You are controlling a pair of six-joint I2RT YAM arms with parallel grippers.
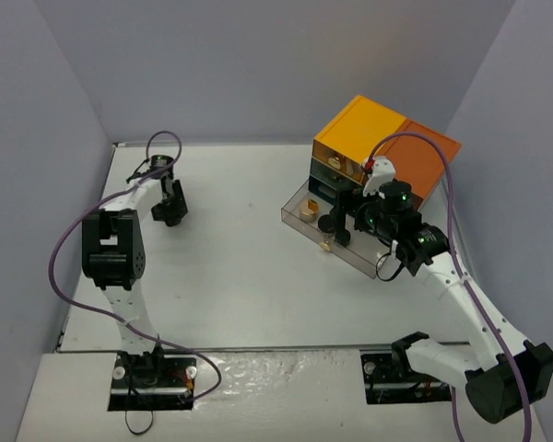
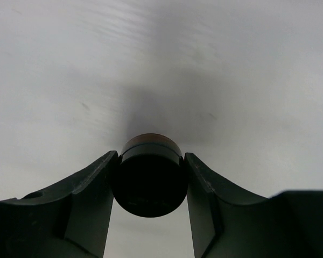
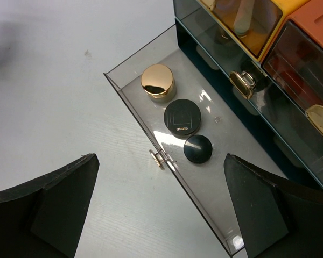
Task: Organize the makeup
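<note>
My left gripper [image 1: 170,214] is at the far left of the table, shut on a round black jar [image 2: 149,180] with a brown band at its far end. The jar sits squeezed between both fingers [image 2: 91,188], just above the bare table. My right gripper [image 3: 160,158] hangs open over the front edge of a pulled-out clear drawer [image 3: 130,103]. Inside the drawer lie a gold-lidded jar [image 3: 158,80], a flat black compact [image 3: 182,117] and a small black round jar [image 3: 198,149]. Nothing is between the right fingers.
The orange-topped drawer box [image 1: 378,133] stands at the back right, its clear drawer [image 1: 298,216] drawn out toward the table's middle. Upper drawers with gold handles [image 3: 241,83] are closed. Grey walls close in the left, back and right sides.
</note>
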